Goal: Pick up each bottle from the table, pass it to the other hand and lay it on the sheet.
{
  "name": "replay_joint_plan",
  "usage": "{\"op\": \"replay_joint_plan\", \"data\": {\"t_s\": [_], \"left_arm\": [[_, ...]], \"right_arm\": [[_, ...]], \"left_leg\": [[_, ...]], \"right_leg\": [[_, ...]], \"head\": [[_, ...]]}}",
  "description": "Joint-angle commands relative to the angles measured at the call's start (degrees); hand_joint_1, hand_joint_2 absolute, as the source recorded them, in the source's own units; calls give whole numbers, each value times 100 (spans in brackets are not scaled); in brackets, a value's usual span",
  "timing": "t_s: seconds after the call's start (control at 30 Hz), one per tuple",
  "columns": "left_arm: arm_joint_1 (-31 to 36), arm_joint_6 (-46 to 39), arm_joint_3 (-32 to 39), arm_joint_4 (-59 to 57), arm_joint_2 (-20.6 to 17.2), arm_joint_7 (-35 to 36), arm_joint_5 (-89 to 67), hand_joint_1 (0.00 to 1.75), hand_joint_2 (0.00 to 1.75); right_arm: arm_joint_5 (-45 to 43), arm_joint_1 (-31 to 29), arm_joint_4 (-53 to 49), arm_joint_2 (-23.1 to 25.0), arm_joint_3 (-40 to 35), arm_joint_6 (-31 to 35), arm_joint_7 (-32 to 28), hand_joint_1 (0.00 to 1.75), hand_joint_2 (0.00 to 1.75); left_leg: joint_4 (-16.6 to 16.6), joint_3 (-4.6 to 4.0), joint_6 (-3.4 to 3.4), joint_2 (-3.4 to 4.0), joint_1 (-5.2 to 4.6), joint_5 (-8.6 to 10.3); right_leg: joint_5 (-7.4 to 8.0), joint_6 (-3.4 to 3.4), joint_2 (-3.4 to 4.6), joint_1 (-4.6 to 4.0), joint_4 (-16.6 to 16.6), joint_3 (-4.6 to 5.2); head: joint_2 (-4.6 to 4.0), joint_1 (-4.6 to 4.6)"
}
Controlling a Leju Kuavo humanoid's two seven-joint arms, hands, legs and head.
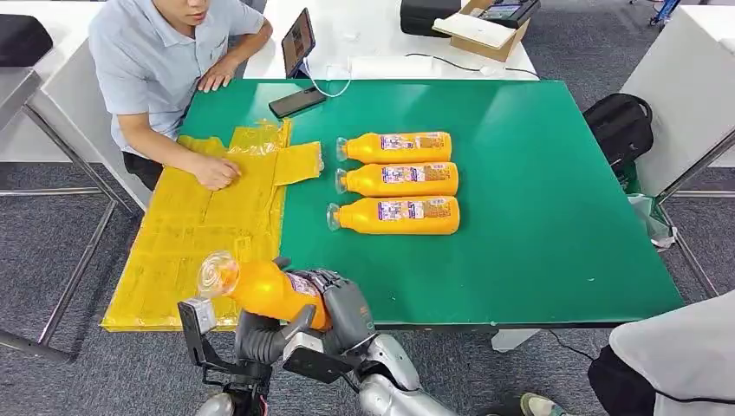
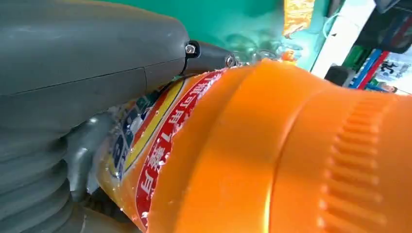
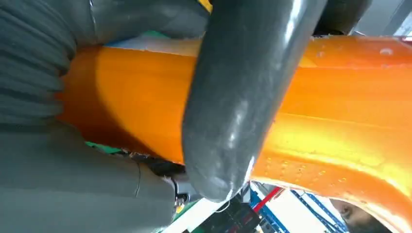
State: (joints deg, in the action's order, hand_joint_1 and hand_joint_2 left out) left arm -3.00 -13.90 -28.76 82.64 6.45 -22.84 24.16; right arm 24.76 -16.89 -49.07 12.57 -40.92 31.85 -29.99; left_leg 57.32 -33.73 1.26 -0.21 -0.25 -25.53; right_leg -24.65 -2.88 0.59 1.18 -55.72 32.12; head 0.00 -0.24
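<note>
An orange juice bottle point(image 1: 260, 290) hangs tilted over the near edge of the yellow sheet point(image 1: 191, 234), its clear cap end toward the sheet. My right hand point(image 1: 342, 303) grips its labelled end; its thumb point(image 3: 228, 107) wraps across the orange body point(image 3: 340, 97). From below, my left hand point(image 1: 264, 336) holds the same bottle. The bottle point(image 2: 291, 145) lies against the left palm point(image 2: 87, 63). Three more orange bottles point(image 1: 396, 179) lie side by side on the green table point(image 1: 537, 217), caps toward the sheet.
A person sits at the table's far left corner with one hand point(image 1: 215, 171) pressed on the sheet. A phone point(image 1: 296, 101) lies and a tablet point(image 1: 297, 42) stands at the far edge. A black backpack point(image 1: 620, 121) lies right of the table.
</note>
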Motion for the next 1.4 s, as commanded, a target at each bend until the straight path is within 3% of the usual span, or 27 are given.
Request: {"op": "replay_joint_plan", "data": {"t_s": [0.03, 0.17, 0.2, 0.3, 0.37, 0.4, 0.5, 0.57, 0.63, 0.77, 0.93, 1.1, 1.27, 1.4], "left_arm": [[151, 265, 143, -58, -75, 205, 459, 175, 175], [135, 289, 150, -25, -90, 239, 521, 175, 175], [102, 263, 324, 105, -25, 273, 955, 175, 175], [167, 95, 306, 143, -20, 188, 813, 175, 175], [271, -667, 445, 72, 137, -106, 246, 175, 175], [271, -667, 445, 72, 137, -106, 246, 175, 175], [445, -1123, 460, 13, 44, -242, -265, 175, 175], [609, -1923, 620, -186, -133, -590, -1304, 175, 175], [654, -2023, 713, -216, -220, -673, -1483, 175, 175], [841, -2317, 1070, -427, -392, -655, -2401, 175, 175], [841, -2317, 1070, -427, -392, -655, -2401, 175, 175], [1240, -2574, 1305, -1339, -593, -85, -5230, 175, 175], [2862, -2294, 1157, -3991, -846, 1236, -7370, 175, 175], [3521, -1707, 975, -5169, -914, 1668, -7994, 175, 175]], "right_arm": [[-80, 72, 153, 21, -173, 161, -87, 0, 175], [-99, 91, 151, 31, -160, 196, -127, 0, 175], [-146, 331, -175, 13, 135, 815, -742, 0, 0], [272, 621, -550, 78, 532, 815, -1001, 0, 0], [876, 1045, -1484, 69, 910, 815, -1001, 0, 0], [876, 1045, -1484, 69, 910, 815, -1001, 0, 0], [1060, 1360, -2227, -69, 921, 815, -1001, 0, 0], [1422, 1628, -2839, -105, 1085, 815, -1001, 0, 0], [1459, 1681, -2956, -112, 1100, 815, -1001, 0, 0], [1530, 1899, -3205, -2, 1407, 815, -1001, 0, 0], [1530, 1899, -3205, -2, 1407, 815, -1001, 0, 0], [295, 1819, -2752, -127, 1311, 815, -1001, 0, 0], [-464, 1465, -2287, -287, 685, 815, -1001, 0, 0], [-623, 1304, -2082, -342, 427, 815, -1001, 0, 0]], "left_leg": [[-4, 9, -5, -3, 2, -1], [-4, 13, -8, -5, 6, -2], [-1, 13, -10, 0, 11, -5], [2, 6, -9, -12, 8, -4], [1, 0, -5, -8, 4, -1], [3, 5, -9, -9, 8, -5], [9, -3, -10, -20, 10, -4], [0, -3, -8, -11, 3, 0], [-3, 4, -7, -36, 2, 2], [-2, 11, -13, -8, 9, -3], [-4, 8, -10, -10, 9, -1], [-7, 9, -7, -8, 5, 2], [-14, 17, -12, -24, 9, 12], [-10, 13, -18, -13, 9, 18]], "right_leg": [[-3, 8, -7, -3, 3, -10], [-4, 13, -10, -7, 5, -16], [-4, 14, -6, -12, 5, -17], [-7, 13, -18, -9, 2, -14], [-4, 8, -12, -5, 1, -5], [-7, 14, -15, -10, 0, -12], [-8, 14, -25, -12, -4, -9], [-3, 12, -16, -4, 1, 6], [-10, 10, -39, -3, 3, -7], [-8, 18, -18, -11, 1, -15], [-6, 15, -19, -10, 3, -12], [-2, 10, -15, -6, 7, -12], [2, 17, -32, -9, 12, -25], [5, 16, -21, -10, 7, -16]], "head": [[0, 0], [0, 0], [0, 0], [0, 0], [0, 2], [0, 2], [0, 7], [0, -5], [0, 2], [0, 2], [0, 2], [0, 2], [0, 4], [0, 2]]}}
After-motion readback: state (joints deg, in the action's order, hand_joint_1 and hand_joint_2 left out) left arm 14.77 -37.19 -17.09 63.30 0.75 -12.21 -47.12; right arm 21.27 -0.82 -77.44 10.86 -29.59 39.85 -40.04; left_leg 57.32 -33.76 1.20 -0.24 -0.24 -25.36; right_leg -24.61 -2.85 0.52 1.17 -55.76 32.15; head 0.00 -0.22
